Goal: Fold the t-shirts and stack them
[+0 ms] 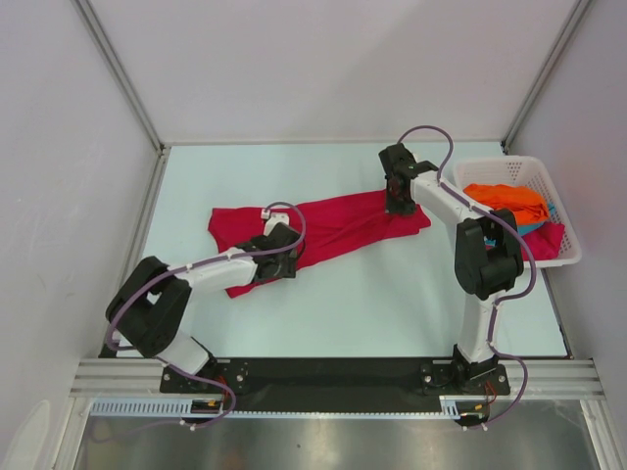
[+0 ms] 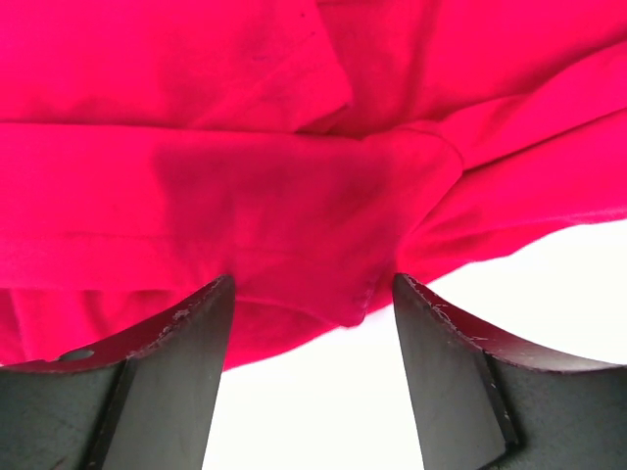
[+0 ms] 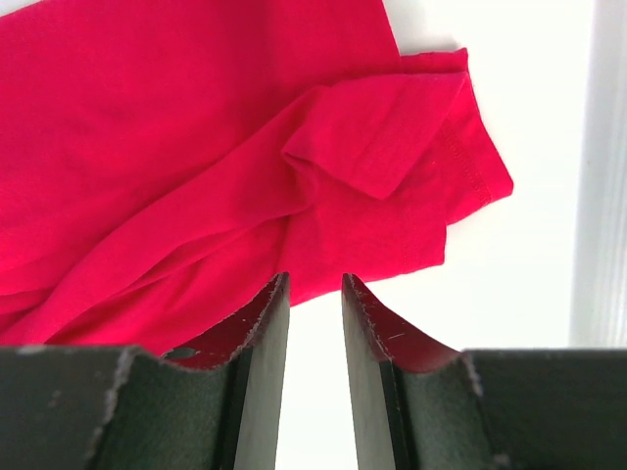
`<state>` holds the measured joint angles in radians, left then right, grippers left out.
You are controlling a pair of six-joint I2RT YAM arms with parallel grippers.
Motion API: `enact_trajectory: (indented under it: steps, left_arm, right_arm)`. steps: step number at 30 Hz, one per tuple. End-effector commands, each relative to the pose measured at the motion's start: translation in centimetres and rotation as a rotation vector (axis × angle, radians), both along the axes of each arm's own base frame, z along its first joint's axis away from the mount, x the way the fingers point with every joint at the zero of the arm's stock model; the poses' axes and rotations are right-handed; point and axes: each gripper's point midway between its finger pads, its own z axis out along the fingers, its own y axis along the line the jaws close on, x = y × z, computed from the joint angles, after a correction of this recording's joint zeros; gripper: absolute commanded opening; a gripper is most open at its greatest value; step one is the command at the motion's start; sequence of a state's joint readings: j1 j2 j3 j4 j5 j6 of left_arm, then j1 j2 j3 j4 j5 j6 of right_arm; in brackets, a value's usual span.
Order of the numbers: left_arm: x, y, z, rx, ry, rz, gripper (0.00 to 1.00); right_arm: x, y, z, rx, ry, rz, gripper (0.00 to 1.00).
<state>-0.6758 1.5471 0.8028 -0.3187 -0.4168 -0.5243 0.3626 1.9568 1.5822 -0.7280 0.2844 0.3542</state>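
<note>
A crimson red t-shirt (image 1: 338, 223) lies crumpled and stretched out across the middle of the table. My left gripper (image 1: 284, 260) hovers at its near edge, left of centre. In the left wrist view the red t-shirt (image 2: 294, 176) fills the upper part, and the left gripper (image 2: 312, 294) is open wide with the shirt's near edge between its fingertips. My right gripper (image 1: 397, 203) is over the shirt's right end. In the right wrist view a sleeve of the red t-shirt (image 3: 392, 147) lies just beyond the right gripper (image 3: 315, 284), whose fingers stand narrowly apart with no cloth between them.
A white slatted basket (image 1: 509, 162) stands at the right edge of the table. It holds an orange t-shirt (image 1: 505, 199), a teal one (image 1: 536, 227) and another red cloth (image 1: 549, 241). Grey walls close in the table on the left, far and right sides.
</note>
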Motion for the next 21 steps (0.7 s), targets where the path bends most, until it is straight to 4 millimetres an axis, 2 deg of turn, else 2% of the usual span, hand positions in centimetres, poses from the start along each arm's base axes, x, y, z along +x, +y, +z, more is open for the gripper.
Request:
enact_trajectory:
  steps: [1, 6, 13, 16, 21]
  left_arm:
    - [1.1, -0.4, 3.5, -0.054, -0.095, 0.032, 0.72]
    - [1.0, 0.0, 3.4, -0.043, -0.098, 0.042, 0.71]
    - [0.7, 0.0, 1.2, -0.019, -0.050, 0.051, 0.61]
    - [0.6, 0.0, 0.5, -0.014, -0.033, 0.052, 0.53]
    - [0.5, -0.1, 0.1, -0.014, -0.025, 0.055, 0.29]
  right_arm:
    - [0.5, -0.2, 1.7, -0.011, -0.050, 0.004, 0.33]
    - [0.5, -0.1, 1.5, -0.010, -0.048, 0.006, 0.33]
    - [0.4, -0.2, 1.5, -0.020, -0.046, 0.008, 0.33]
    - [0.4, -0.4, 1.5, -0.025, -0.046, 0.004, 0.33]
    - [0.3, -0.4, 1.7, -0.027, -0.046, 0.005, 0.33]
